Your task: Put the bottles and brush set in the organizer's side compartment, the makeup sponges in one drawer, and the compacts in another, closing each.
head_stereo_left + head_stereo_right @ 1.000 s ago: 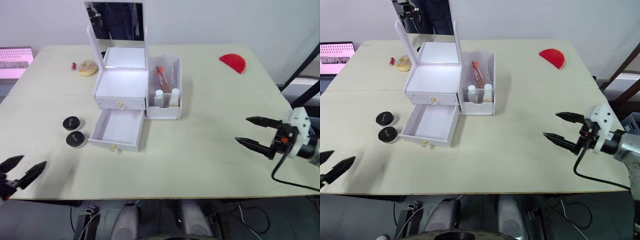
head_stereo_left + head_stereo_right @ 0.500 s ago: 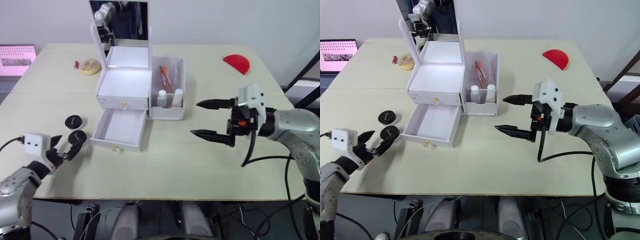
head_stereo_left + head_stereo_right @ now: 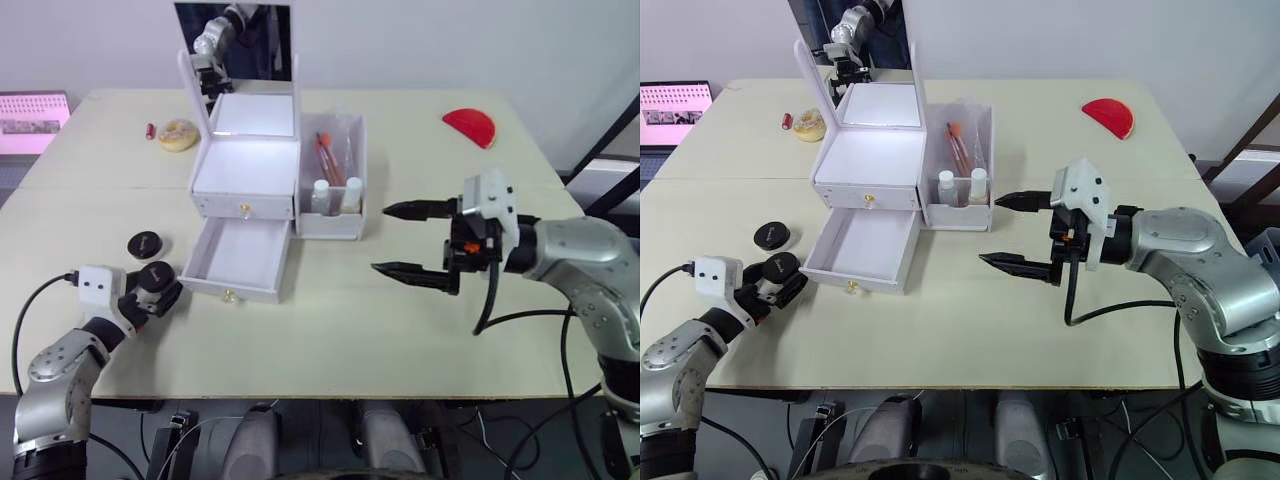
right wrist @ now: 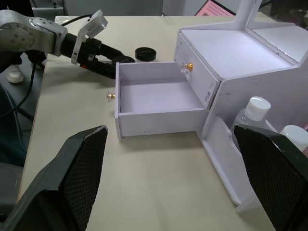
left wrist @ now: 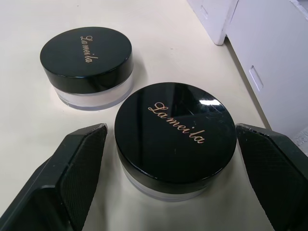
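On the near left part of the desk (image 3: 330,330), we are seeing the left end effector (image 3: 158,291) spread wide around the nearer compact (image 3: 153,277), one black finger on each side of its lid; the left wrist view shows gaps on both sides, so nothing is pinching yet. The second compact (image 3: 144,244) is sitting just beyond it, close but apart, both with black lids over clear bases.

Just beside the nearer compact, the organizer's lower drawer (image 3: 238,261) is standing pulled out, and we are finding its inside bare. The upper drawer (image 3: 243,204) is sitting shut under the white top, with the mirror (image 3: 235,42) raised upright behind. In the side compartment (image 3: 332,190) two white-capped bottles (image 3: 321,195) are standing at the front, with the brush set (image 3: 327,158) leaning behind them.

The right end effector (image 3: 410,240) is hovering above the desk to the right of the organizer, well apart from it, its two fingers spread and gripping nothing.

Far back on the left a tan sponge (image 3: 177,133) is lying with a small red item (image 3: 148,131) beside it that we are not able to identify. A red half-round sponge (image 3: 470,125) is lying at the far right. The mirror's top is being cut off by the picture edge.
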{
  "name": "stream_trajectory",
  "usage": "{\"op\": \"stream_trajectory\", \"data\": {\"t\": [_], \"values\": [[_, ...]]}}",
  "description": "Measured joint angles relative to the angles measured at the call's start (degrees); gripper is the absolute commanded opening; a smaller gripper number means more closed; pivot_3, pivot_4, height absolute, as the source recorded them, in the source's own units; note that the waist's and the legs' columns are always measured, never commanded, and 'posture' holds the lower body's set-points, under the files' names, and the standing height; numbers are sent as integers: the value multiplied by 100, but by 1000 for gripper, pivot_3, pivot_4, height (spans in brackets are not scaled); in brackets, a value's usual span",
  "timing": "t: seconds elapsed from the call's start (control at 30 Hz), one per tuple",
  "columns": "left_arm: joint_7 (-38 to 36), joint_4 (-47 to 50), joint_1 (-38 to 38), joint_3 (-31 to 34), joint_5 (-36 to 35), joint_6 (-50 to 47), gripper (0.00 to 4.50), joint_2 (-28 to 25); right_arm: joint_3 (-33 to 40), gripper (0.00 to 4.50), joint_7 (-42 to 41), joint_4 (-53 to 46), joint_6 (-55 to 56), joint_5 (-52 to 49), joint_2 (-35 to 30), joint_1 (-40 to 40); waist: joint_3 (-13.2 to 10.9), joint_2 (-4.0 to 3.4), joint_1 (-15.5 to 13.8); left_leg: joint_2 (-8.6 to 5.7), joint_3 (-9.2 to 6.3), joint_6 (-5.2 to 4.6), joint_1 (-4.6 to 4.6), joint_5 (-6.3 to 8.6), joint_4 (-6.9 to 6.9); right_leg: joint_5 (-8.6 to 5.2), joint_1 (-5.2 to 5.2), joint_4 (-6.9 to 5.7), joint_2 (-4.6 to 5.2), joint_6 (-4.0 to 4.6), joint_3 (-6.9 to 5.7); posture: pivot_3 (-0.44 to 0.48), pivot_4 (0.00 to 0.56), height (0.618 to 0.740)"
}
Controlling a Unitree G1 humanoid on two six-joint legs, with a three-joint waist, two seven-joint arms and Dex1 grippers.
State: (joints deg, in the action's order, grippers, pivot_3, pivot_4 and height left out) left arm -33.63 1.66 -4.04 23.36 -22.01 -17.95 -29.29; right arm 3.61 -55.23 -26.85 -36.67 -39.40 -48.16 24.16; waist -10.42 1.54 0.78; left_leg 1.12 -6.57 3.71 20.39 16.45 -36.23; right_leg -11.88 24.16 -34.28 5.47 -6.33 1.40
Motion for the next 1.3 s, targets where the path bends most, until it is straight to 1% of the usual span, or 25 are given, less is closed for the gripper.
{"op": "stream_trajectory", "data": {"t": [0.1, 0.13, 0.2, 0.27, 0.37, 0.47, 0.67, 0.77, 0.83, 0.9, 1.0, 1.07, 1.17, 1.3], "values": [[-3, -30, 18, 0, -3, 2, 4435, 0, -35, 4500, 21, 2, 11, 44, 37, 0, 0, 0, -1, 0, 0, 0, 0, 0, 0, 0, 0, 0, 0, 0, 0, 0, 150, 739], [-7, -43, 41, 0, -7, 1, 4205, 0, -48, 4500, 22, 5, 22, 62, 37, 0, 0, 0, -1, 0, 0, 0, 0, 0, -1, 0, 0, -1, 0, 0, 0, 0, 150, 739], [-13, -44, 50, 1, -29, 2, 3556, 0, -55, 4500, 22, 7, 40, 96, 37, 0, 0, 0, 0, 0, 0, 0, 0, 0, -1, 0, 0, -1, 0, 0, 0, 0, 150, 739], [-14, -43, 57, 9, -79, 3, 2654, -1, -55, 4500, 22, 7, 40, 98, 37, 0, 0, 0, 0, 0, 0, 0, -1, 0, -1, 0, 0, -1, 0, 0, 0, 0, 150, 739], [-37, -43, 51, 15, -128, -7, 2658, -12, -62, 4500, 22, 7, 41, 103, 38, -2, 0, 0, 0, 0, 0, 0, -1, 0, 0, 0, 0, -1, 0, 0, 0, 0, 150, 739], [-126, -16, -4, 58, -241, -70, 2658, -157, -63, 4500, 26, 7, 45, 107, 38, -36, 0, 0, 7, 0, 0, 0, 0, 0, 1, 0, 0, 1, 0, 0, 0, 0, 150, 739], [-362, 549, -325, 426, -672, -422, 2658, -503, -101, 4500, 51, 3, 46, 156, 54, -96, -1, -1, 7, 0, -1, 0, 1, 0, 2, -1, 3, 0, 0, 0, -1, 0, 150, 739], [-504, 856, -364, 740, -1009, -697, 2658, -833, -110, 4500, 84, 2, 51, 207, 94, -132, -1, 0, 2, 1, -1, 0, 2, 0, 0, -1, 3, 0, 0, 0, -1, 0, 150, 739], [-693, 1070, -321, 936, -1282, -910, 2658, -1154, -124, 4500, 88, 2, 68, 224, 111, -168, -3, -2, -8, 0, -1, 0, 3, 0, 0, -2, 3, 1, 1, 0, -1, 0, 150, 739], [-939, 1203, -157, 949, -1561, -1140, 2658, -1450, -138, 4500, 97, 1, 75, 251, 141, -188, -3, -1, -15, 0, -1, 0, 4, 0, 0, -2, 3, 1, 1, 0, -1, 0, 150, 739], [-1404, 1255, 265, 824, -1863, -1330, 2658, -1784, -178, 4500, 139, 0, 95, 316, 209, -197, -5, -5, 5, 0, -1, 0, 3, 0, 1, -2, 3, 2, 0, 1, -1, 0, 150, 739], [-1640, 1154, 562, 505, -1837, -1319, 2658, -1865, -200, 4500, 171, -1, 100, 334, 218, -204, -6, -9, 8, 0, 0, 0, 2, 0, 6, -2, 4, 4, 0, 0, -1, 0, 150, 739], [-1884, 804, 963, -129, -1635, -1237, 2658, -1786, -214, 4500, 241, -16, 101, 358, 239, -230, -6, -10, 22, 0, 0, 0, 2, 0, 7, -2, 5, 4, -1, 0, -1, 0, 150, 739], [-2104, 347, 1229, -691, -1342, -1021, 2658, -1607, -199, 4500, 363, -98, 81, 371, 242, -315, -7, -9, 28, 0, 0, 0, 4, 0, 8, -2, 6, 6, -1, -1, 0, 0, 150, 739]]}}
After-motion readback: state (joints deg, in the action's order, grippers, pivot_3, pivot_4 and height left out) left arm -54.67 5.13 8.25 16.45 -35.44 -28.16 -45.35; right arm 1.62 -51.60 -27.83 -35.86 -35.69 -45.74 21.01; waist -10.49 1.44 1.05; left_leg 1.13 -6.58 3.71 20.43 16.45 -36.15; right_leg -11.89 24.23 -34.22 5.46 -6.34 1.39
